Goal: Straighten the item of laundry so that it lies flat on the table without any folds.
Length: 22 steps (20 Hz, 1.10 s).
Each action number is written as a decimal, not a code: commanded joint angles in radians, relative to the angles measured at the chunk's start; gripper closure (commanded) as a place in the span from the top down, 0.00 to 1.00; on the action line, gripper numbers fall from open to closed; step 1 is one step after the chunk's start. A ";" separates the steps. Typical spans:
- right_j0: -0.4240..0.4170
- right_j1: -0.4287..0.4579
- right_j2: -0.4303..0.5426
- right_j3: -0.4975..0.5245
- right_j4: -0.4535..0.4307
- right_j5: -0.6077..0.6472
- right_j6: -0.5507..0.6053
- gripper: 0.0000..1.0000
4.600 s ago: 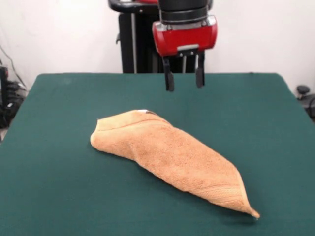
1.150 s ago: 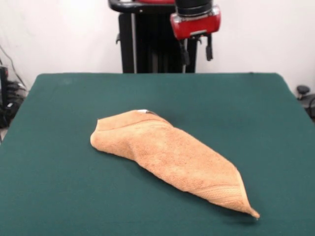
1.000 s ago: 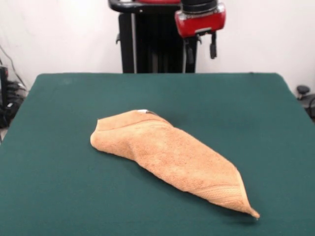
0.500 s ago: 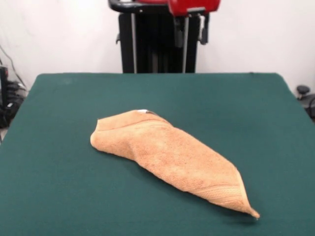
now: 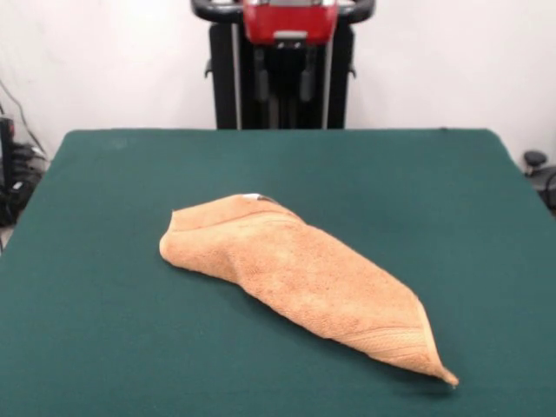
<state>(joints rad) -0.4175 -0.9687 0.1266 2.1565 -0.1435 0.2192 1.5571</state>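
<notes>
The orange-tan terry towel (image 5: 300, 282) lies folded on the dark green table (image 5: 95, 217), a long tapering shape from the middle left to a point at the near right. A woven border band runs near that point, and a small white tag (image 5: 253, 197) shows at its far edge. My gripper (image 5: 284, 84) hangs high at the table's far side, in front of the black pedestal, well above and behind the towel. Its two dark fingers (image 5: 262, 84) stand apart and hold nothing.
The black pedestal (image 5: 228, 69) stands behind the table's far edge. Cables and dark gear (image 5: 13, 174) sit off the table's left side. A small dark object (image 5: 536, 161) sits off the right side.
The gripper has drawn back, moving level from above the table's far part toward the pedestal, then shifting left in front of the pedestal. The towel has not moved.
</notes>
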 commanded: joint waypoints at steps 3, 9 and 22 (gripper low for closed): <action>-0.042 0.360 0.010 -0.065 -0.040 -0.300 0.181 1.00; -0.147 0.580 0.095 -0.141 -0.107 -0.461 0.171 1.00; -0.175 0.625 0.120 -0.131 -0.129 -0.534 0.200 1.00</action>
<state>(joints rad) -0.6154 -0.4285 0.1242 2.0847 -0.2687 -0.3158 1.5571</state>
